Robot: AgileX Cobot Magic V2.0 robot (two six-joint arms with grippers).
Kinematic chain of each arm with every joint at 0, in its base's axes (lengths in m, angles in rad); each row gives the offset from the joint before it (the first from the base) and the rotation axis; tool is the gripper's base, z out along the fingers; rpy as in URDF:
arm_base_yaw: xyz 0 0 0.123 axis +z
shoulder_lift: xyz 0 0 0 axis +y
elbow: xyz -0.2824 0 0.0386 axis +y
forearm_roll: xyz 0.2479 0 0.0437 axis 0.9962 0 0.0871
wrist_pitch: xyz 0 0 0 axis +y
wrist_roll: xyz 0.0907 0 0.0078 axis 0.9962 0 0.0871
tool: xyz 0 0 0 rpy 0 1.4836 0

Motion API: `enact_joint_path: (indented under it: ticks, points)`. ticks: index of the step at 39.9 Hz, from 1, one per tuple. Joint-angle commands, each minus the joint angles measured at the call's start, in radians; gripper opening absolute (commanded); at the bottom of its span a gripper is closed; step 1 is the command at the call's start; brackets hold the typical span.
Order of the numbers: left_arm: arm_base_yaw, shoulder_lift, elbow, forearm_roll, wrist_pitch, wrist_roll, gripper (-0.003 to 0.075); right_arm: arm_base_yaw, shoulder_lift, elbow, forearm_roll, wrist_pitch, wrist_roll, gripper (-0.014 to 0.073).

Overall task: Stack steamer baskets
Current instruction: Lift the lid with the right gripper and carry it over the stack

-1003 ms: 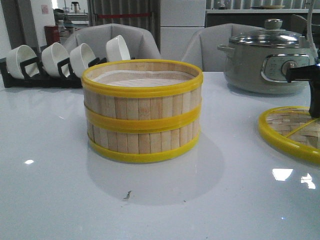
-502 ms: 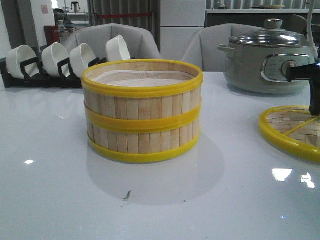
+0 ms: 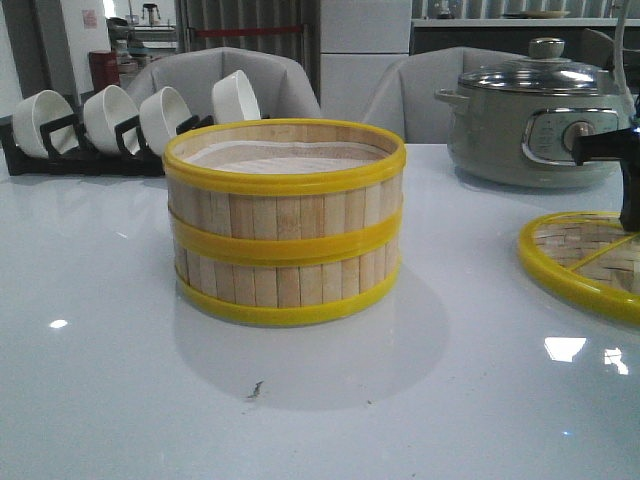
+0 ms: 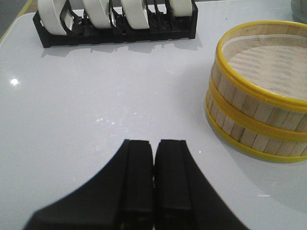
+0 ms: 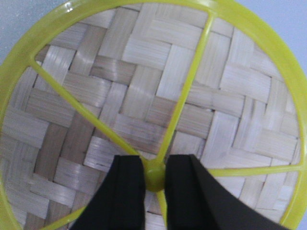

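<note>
Found the steamer baskets [image 3: 285, 225] stacked at the middle of the table [image 3: 100, 400], one seated on the other, rims meeting in a level yellow band, white liner showing inside the top one. Judged the stacking itself done.

Saw the left gripper [image 4: 154, 158] hanging over bare table left of the stack, pads pressed together with nothing between them, well apart from the baskets.

Saw the right gripper [image 5: 154, 163] at the right, down over the flat woven lid [image 5: 144, 62], jaws narrow and set either side of its small yellow hub [image 5: 154, 179], seemingly pinching it. Saw the lid lying flat on the table in the front view [image 3: 580, 265].

Judged the main risk to lie in that pinch. Reckoned so small and smooth a hub a poor hold: could slip out on lifting, or let the lid swing and tilt. Feared a tilted lid catching the top basket's rim on the way over and pushing it off the lower one, or sliding the whole stack across the glossy surface. Thought a lid set down off-centre would sit cocked on the rim.

Noted the grey-green pot [image 3: 530, 120] at the far right, near enough for a wide swing of the right arm to clip. Counted the bowl rack [image 3: 100, 125] at the far left out of harm's way.
</note>
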Motion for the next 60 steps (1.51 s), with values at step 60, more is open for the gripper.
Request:
enact_joint_path:
  ticks: [60]
  points:
    - [0.001, -0.002, -0.028, -0.002, -0.077, -0.009, 0.0086, 0.53, -0.061, -0.696, 0.044, 0.24, -0.01, 0.003]
